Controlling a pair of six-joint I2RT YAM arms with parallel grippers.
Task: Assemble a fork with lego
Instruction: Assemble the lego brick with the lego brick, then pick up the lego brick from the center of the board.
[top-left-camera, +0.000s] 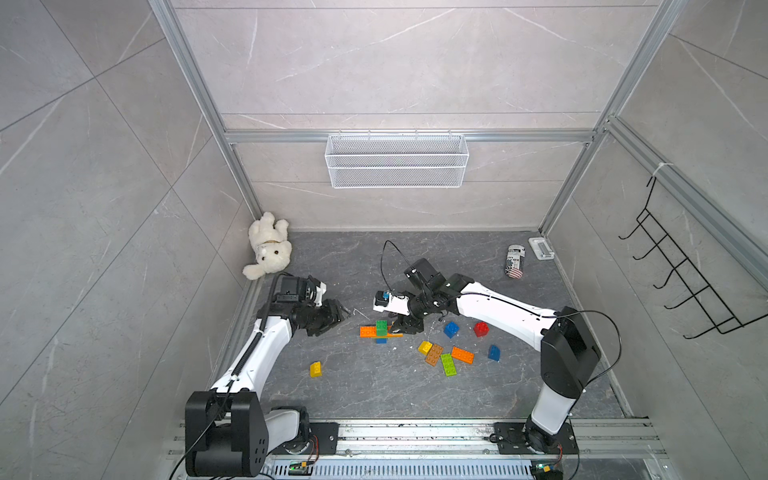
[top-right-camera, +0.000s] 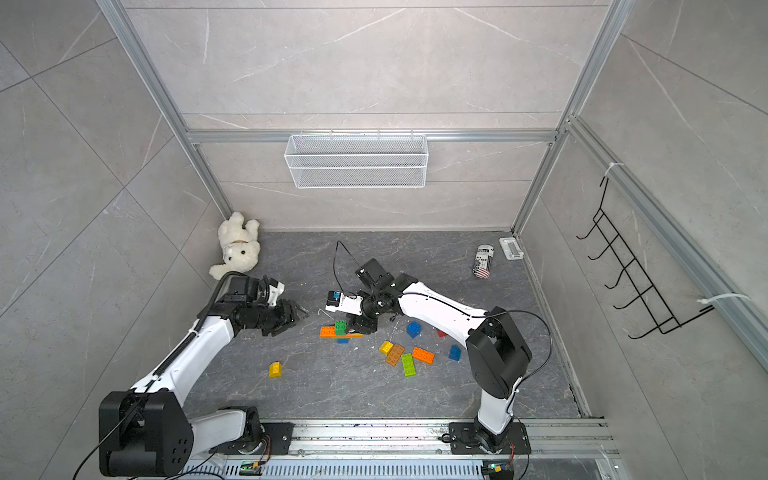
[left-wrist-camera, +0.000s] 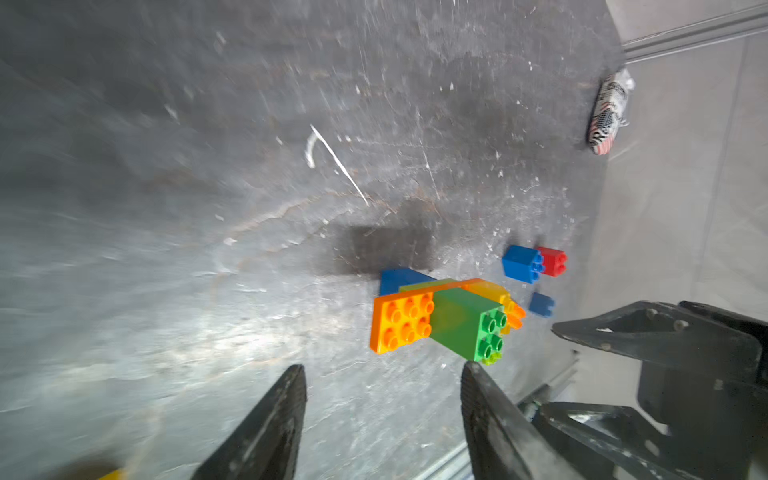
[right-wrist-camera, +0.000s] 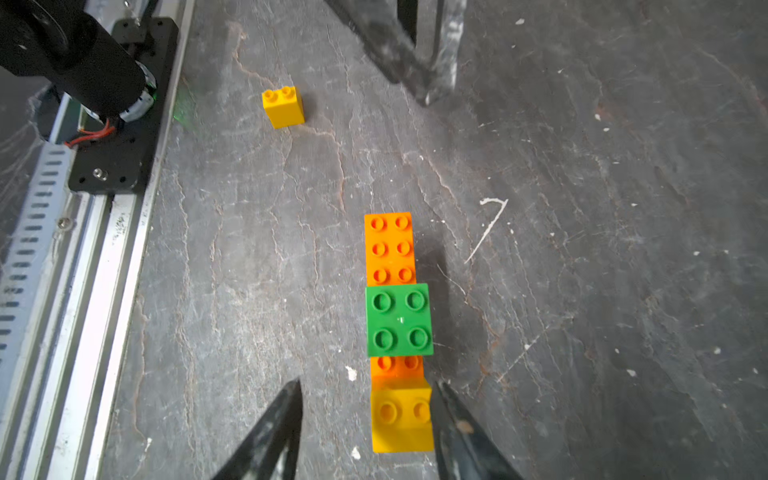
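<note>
The lego assembly (top-left-camera: 376, 331) (top-right-camera: 332, 331) lies mid-floor. It is a long orange brick (right-wrist-camera: 389, 245) with a green square brick (right-wrist-camera: 399, 320) on top and a yellow brick (right-wrist-camera: 401, 415) at one end. A blue piece (left-wrist-camera: 397, 279) shows beside it. My right gripper (right-wrist-camera: 368, 382) (top-left-camera: 401, 326) is open above the yellow brick. Neither of its fingers (right-wrist-camera: 446, 405) is against the brick. My left gripper (left-wrist-camera: 382, 368) (top-left-camera: 343, 312) is open and empty, just short of the assembly's other end.
Loose bricks lie to the right: yellow (top-left-camera: 424, 347), brown (top-left-camera: 434, 354), lime (top-left-camera: 448, 364), orange (top-left-camera: 462, 354), blue (top-left-camera: 451, 329), red (top-left-camera: 481, 328) and a sloped blue one (top-left-camera: 493, 353). A lone yellow brick (top-left-camera: 316, 369) lies front left. A plush bear (top-left-camera: 268, 249) and a can (top-left-camera: 515, 261) sit at the back.
</note>
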